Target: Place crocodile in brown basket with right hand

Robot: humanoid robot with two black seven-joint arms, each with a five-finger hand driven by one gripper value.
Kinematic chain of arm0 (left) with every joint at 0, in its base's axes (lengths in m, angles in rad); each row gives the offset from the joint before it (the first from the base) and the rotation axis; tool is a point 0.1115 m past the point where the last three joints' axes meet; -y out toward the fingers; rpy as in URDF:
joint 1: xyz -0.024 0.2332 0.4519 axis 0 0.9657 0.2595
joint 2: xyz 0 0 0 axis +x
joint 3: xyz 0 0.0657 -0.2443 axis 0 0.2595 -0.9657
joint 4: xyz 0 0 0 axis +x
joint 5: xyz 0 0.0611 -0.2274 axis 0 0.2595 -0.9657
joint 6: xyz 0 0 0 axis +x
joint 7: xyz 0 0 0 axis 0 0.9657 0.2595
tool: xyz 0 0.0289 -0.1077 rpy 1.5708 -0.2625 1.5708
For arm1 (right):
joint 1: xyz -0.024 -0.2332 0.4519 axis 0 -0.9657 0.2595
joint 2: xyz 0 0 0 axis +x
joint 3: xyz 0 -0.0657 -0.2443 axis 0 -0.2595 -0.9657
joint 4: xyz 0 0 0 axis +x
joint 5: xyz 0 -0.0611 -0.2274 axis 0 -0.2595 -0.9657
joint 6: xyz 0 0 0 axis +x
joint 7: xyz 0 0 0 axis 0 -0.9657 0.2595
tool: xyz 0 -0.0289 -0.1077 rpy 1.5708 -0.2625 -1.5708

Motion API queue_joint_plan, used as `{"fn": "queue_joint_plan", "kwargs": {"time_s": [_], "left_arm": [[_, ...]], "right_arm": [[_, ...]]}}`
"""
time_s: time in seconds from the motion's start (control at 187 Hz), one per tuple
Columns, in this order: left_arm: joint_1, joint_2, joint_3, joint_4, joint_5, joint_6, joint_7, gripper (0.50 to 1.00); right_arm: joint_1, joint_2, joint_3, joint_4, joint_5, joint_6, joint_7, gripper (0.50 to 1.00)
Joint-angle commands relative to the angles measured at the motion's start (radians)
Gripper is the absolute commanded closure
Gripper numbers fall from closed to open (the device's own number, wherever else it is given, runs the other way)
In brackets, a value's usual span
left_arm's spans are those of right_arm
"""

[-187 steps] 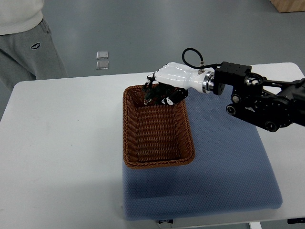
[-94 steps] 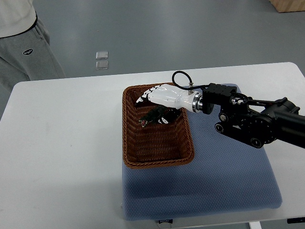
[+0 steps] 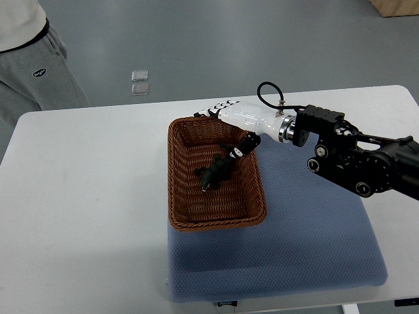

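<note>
A dark green crocodile toy (image 3: 215,171) lies on the floor of the brown wicker basket (image 3: 178,196), near its middle. My right hand (image 3: 230,121), white with black fingertips, hovers over the basket's far right corner with its fingers spread and nothing in them. One finger (image 3: 243,147) points down toward the crocodile's tail end, and I cannot tell if it touches. The black right forearm (image 3: 353,160) comes in from the right edge. The left arm is out of sight.
The basket stands on a white table (image 3: 85,196), overlapping the left edge of a blue mat (image 3: 308,242). A person in grey trousers (image 3: 33,65) stands beyond the table's far left corner. Two small square tiles (image 3: 139,82) lie on the floor behind.
The right hand carried the crocodile over the basket, lowered it and let go. The toy now lies on the basket floor and the hand has drawn back up and to the right, fingers spread.
</note>
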Motion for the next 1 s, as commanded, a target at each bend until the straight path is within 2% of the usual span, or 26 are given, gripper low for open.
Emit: {"fn": "queue_joint_plan", "kwargs": {"time_s": [0.0,0.208,0.416,0.603,0.72,0.816,0.993], "left_arm": [[0.0,0.0,0.0,0.0,0.0,0.0,0.0,0.5],[0.0,0.0,0.0,0.0,0.0,0.0,0.0,0.5],[0.0,0.0,0.0,0.0,0.0,0.0,0.0,0.5],[0.0,0.0,0.0,0.0,0.0,0.0,0.0,0.5],[0.0,0.0,0.0,0.0,0.0,0.0,0.0,0.5],[0.0,0.0,0.0,0.0,0.0,0.0,0.0,0.5],[0.0,0.0,0.0,0.0,0.0,0.0,0.0,0.5]], "right_arm": [[-0.042,-0.002,0.154,0.001,0.007,0.082,-0.007,0.572],[-0.135,0.021,0.493,-0.005,0.01,0.25,-0.053,0.574],[-0.2,0.098,0.775,-0.046,0.011,0.328,-0.115,0.574],[-0.223,0.165,0.956,-0.129,0.045,0.314,-0.156,0.574],[-0.244,0.179,1.041,-0.161,0.118,0.309,-0.207,0.574],[-0.263,0.18,1.071,-0.18,0.178,0.306,-0.219,0.574],[-0.273,0.182,1.081,-0.249,0.367,0.214,-0.228,0.574]]}}
